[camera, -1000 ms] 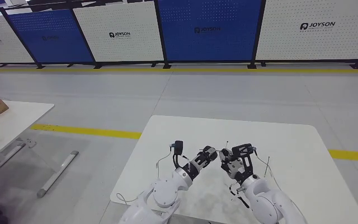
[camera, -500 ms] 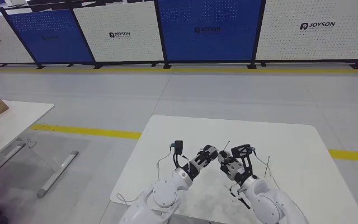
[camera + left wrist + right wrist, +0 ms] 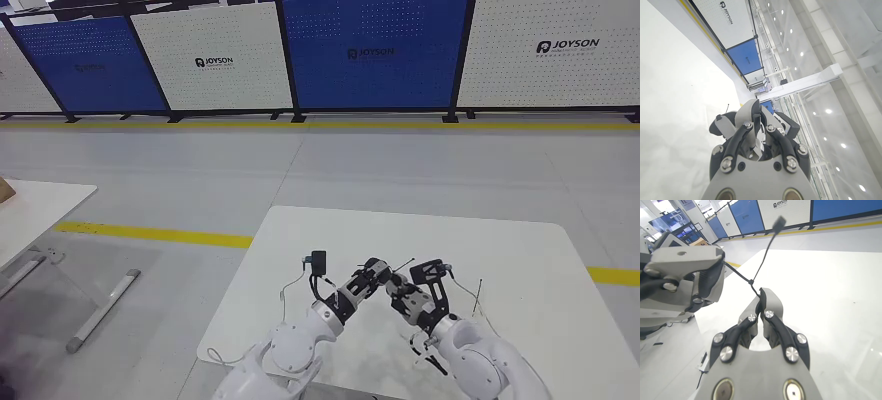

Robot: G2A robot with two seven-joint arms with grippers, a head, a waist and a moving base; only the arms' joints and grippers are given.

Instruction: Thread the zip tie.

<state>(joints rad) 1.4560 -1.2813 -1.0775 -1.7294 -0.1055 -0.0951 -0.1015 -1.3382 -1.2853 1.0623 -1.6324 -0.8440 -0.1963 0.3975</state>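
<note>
The zip tie (image 3: 751, 281) is a thin, flexible black plastic strap, held in the air above the smooth white table (image 3: 829, 291) between the two grippers. The right gripper (image 3: 760, 294), grey metal with black ribbed pads, is pinched tight on one short end of it. From those fingertips the strap climbs to a small blocky lump just beyond them, where it forks. One straight run slants across to the left gripper (image 3: 721, 261), which is clamped on it too. A longer run rises away from both hands and ends in a wider, blurred tip, so the long axis points up and away from the right fingertips.

The left wrist view has its own pads (image 3: 755, 111) pressed together, with the right gripper close behind and a thin black strap tip poking up beside them. From above, the grippers nearly touch.
</note>
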